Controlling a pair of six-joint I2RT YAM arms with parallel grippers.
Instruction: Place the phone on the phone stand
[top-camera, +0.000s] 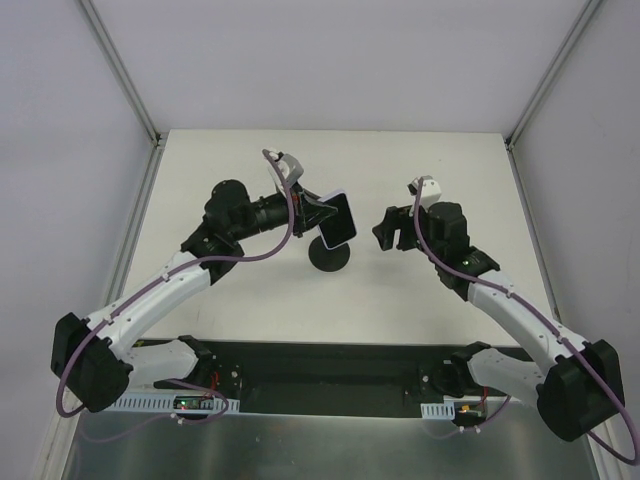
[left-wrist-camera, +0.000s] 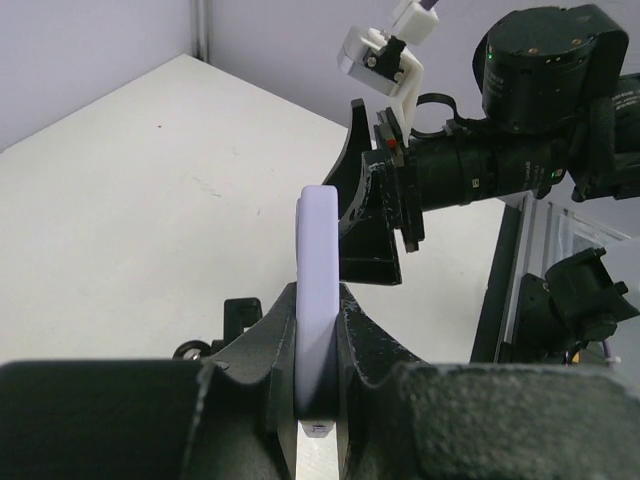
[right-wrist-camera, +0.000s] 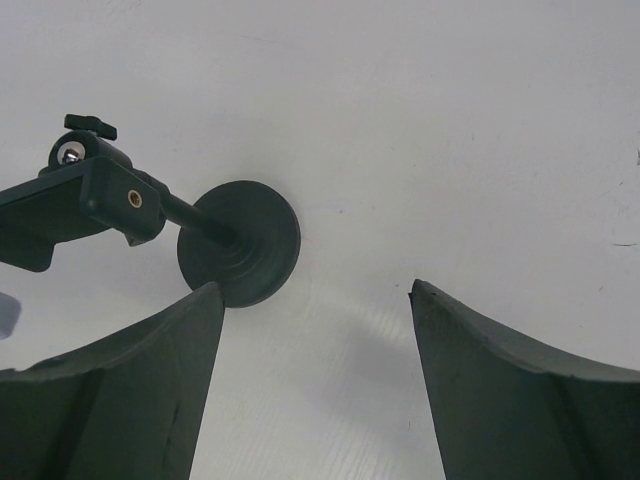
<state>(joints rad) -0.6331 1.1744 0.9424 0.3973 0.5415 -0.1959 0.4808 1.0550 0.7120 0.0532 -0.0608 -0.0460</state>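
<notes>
Your left arm reaches from its base up and inward over the tabletop (top-camera: 290, 310). The forearm rises toward the middle, and the wrist is turned so the left end effector (top-camera: 320, 214) points across at the right arm. Its fingers (left-wrist-camera: 375, 350) are closed down to the thickness of the phone (top-camera: 341, 219) and grip it by its two flat faces. In the left wrist view you see the phone edge-on, its pale rim standing up out of the gap between them. The phone is off the tabletop, tilted, just past the fingertips. It hangs over the phone stand (top-camera: 330, 258), whose round base sits on the tabletop just below and ahead of that end effector. You cannot tell whether the phone touches the stand's clamp.

Your right arm comes in from the other side, elbow bent. The right end effector (top-camera: 386, 232) faces the left one, near it but apart. Its fingers (right-wrist-camera: 130, 390) are spread wide with nothing between them. In the right wrist view the stand's disc base lies just beyond one fingertip, and the stem leans away toward the clamp.
</notes>
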